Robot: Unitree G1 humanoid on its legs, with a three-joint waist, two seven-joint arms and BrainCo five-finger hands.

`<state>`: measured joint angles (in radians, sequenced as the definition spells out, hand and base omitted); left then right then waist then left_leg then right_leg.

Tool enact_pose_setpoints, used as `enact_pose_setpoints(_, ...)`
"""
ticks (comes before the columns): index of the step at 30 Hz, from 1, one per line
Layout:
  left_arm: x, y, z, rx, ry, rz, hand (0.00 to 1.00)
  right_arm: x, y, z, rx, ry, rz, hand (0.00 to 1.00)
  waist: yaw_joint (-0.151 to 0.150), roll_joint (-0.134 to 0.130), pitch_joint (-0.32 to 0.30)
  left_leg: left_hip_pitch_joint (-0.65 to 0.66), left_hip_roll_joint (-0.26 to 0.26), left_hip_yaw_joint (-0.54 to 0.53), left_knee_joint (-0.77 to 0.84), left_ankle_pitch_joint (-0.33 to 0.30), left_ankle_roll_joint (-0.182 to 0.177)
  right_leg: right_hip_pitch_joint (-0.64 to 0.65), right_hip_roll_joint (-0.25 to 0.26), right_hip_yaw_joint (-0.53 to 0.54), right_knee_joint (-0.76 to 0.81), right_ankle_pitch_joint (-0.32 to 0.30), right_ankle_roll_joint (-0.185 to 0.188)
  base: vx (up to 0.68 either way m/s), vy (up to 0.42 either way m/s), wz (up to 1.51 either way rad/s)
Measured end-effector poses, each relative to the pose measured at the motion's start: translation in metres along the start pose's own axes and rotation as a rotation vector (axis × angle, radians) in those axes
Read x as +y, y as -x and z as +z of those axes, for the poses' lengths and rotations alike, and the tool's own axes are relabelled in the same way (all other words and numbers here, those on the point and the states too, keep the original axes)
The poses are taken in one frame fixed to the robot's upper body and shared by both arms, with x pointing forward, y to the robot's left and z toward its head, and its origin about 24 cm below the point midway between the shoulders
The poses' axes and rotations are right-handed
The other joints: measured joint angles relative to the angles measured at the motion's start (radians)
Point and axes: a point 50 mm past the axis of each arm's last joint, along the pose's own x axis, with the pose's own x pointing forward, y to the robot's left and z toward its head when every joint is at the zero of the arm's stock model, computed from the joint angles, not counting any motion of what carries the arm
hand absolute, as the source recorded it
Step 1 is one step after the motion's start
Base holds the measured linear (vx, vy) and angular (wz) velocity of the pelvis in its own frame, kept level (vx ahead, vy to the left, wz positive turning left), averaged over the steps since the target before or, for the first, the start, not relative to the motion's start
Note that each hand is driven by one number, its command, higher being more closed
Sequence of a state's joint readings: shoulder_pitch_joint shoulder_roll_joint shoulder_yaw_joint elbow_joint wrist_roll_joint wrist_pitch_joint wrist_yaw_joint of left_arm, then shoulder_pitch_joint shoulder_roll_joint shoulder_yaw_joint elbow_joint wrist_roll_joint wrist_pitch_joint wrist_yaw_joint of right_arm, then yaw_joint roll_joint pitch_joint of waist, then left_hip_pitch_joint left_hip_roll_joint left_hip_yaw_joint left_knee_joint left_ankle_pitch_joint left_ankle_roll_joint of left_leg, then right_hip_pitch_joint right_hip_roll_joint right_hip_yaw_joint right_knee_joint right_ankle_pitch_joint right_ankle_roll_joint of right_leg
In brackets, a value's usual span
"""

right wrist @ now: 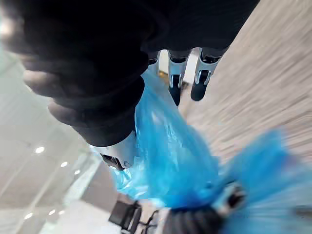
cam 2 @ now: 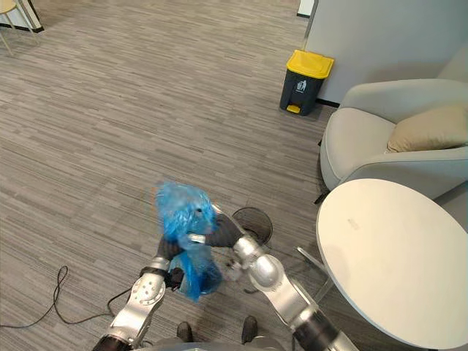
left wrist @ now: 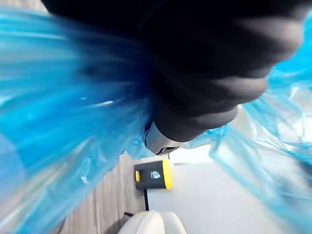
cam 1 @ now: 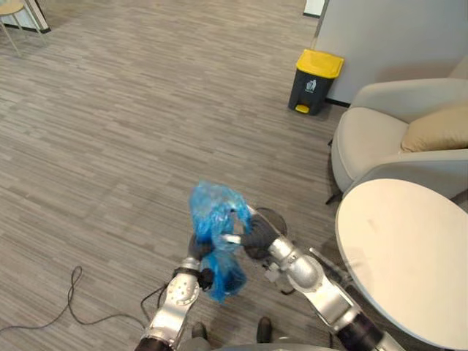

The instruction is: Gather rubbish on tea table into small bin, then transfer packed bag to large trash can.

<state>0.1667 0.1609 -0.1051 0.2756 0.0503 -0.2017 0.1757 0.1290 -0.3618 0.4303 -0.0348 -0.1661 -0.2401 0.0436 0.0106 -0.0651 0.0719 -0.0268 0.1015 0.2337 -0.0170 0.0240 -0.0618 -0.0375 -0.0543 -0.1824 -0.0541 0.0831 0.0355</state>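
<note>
Your blue bag (cam 1: 216,212) hangs off the floor straight ahead of you, bunched between both hands, its upper part puffed above them and its lower part sagging beside your left wrist. Your right hand (cam 1: 252,235) touches the bag's right side, fingers (right wrist: 175,83) spread wide and still opening. Your left hand (cam 1: 199,250) sits low against the bag, wrapped in blue film; its fingers are closed on the plastic.

Just behind the right hand stands the small bin (cam 1: 272,218) on the floor. The tea table (cam 1: 409,256) has its rounded edge near your right arm. The wood floor (cam 1: 131,131) runs open to your left and ahead. The large trash can (cam 1: 314,82) stands well apart by the wall, an armchair (cam 1: 373,131) to its right.
</note>
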Motion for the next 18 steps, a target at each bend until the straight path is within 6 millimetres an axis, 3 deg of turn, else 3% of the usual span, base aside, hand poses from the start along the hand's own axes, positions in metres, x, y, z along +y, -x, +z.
enact_pose_setpoints(4, 0.028, 0.009, -0.022, 0.096, 0.014, 0.099, 1.0, 0.005, 0.047, -0.068, 0.334, -0.089, -0.008, 0.0, -0.022, 0.015, 0.01, -0.063, -0.001, -0.07, 0.072, -0.02, -0.003, -0.006, -0.011, -0.068, 0.03, -0.027, 0.001, -0.01, 0.003, 0.46)
enact_pose_setpoints(5, 0.031, 0.01, -0.025, 0.106, 0.015, 0.106, 1.0, 0.004, 0.055, -0.077, 0.384, -0.117, -0.024, 0.0, -0.024, 0.02, 0.014, -0.073, -0.002, -0.085, 0.088, -0.026, -0.002, -0.006, -0.015, -0.082, 0.041, -0.035, 0.002, 0.0, 0.022, 0.66)
enact_pose_setpoints(8, 0.043, 0.013, -0.035, 0.149, 0.009, 0.122, 1.0, -0.005, 0.096, -0.119, 0.63, -0.201, -0.161, 0.0, -0.025, 0.056, 0.035, -0.154, -0.014, -0.138, 0.175, -0.062, 0.008, -0.019, -0.036, -0.176, 0.092, -0.072, 0.011, -0.02, 0.062, 0.8)
enact_pose_setpoints(9, 0.045, 0.014, -0.037, 0.157, 0.007, 0.127, 1.0, -0.008, 0.104, -0.128, 0.681, -0.223, -0.218, 0.0, -0.027, 0.065, 0.038, -0.184, -0.001, -0.108, 0.2, -0.077, 0.027, -0.024, -0.042, -0.214, 0.096, -0.075, 0.01, -0.01, 0.051, 0.75)
enact_pose_setpoints(10, 0.046, 0.014, -0.038, 0.164, 0.008, 0.131, 1.0, -0.009, 0.11, -0.132, 0.713, -0.235, -0.252, 0.0, -0.031, 0.069, 0.04, -0.198, 0.012, -0.075, 0.213, -0.078, 0.029, -0.025, -0.046, -0.235, 0.095, -0.075, 0.011, 0.01, 0.071, 1.02)
enact_pose_setpoints(11, 0.047, 0.018, -0.045, 0.196, 0.013, 0.136, 1.0, -0.011, 0.122, -0.143, 0.788, -0.261, -0.337, 0.0, -0.043, 0.073, 0.041, -0.215, 0.05, 0.034, 0.234, -0.078, 0.03, -0.028, -0.062, -0.281, 0.097, -0.077, 0.014, 0.04, 0.078, 0.89)
enact_pose_setpoints(13, 0.05, 0.027, -0.058, 0.255, 0.02, 0.14, 1.0, -0.011, 0.126, -0.147, 0.826, -0.285, -0.4, 0.0, -0.047, 0.076, 0.046, -0.225, 0.067, 0.08, 0.251, -0.078, 0.03, -0.024, -0.081, -0.305, 0.128, -0.099, 0.033, 0.1, 0.147, 0.71)
enact_pose_setpoints(16, 0.054, 0.047, -0.075, 0.344, 0.016, 0.152, 1.0, -0.005, 0.122, -0.147, 0.829, -0.305, -0.43, 0.0, -0.041, 0.052, 0.064, -0.224, 0.041, 0.073, 0.354, -0.162, 0.053, -0.039, -0.163, -0.313, 0.3, -0.213, 0.074, 0.1, 0.158, 0.3)
enact_pose_setpoints(17, 0.055, 0.054, -0.081, 0.375, 0.01, 0.14, 1.0, -0.001, 0.12, -0.145, 0.824, -0.325, -0.454, 0.0, -0.034, 0.031, 0.082, -0.218, 0.025, 0.069, 0.409, -0.218, 0.061, -0.054, -0.224, -0.302, 0.451, -0.263, 0.071, 0.12, 0.159, 0.25)
enact_pose_setpoints(18, 0.055, 0.056, -0.082, 0.386, 0.009, 0.138, 1.0, -0.002, 0.12, -0.144, 0.817, -0.331, -0.466, 0.0, -0.029, 0.028, 0.087, -0.215, 0.02, 0.067, 0.428, -0.237, 0.066, -0.079, -0.246, -0.275, 0.527, -0.266, 0.053, 0.11, 0.104, 0.18)
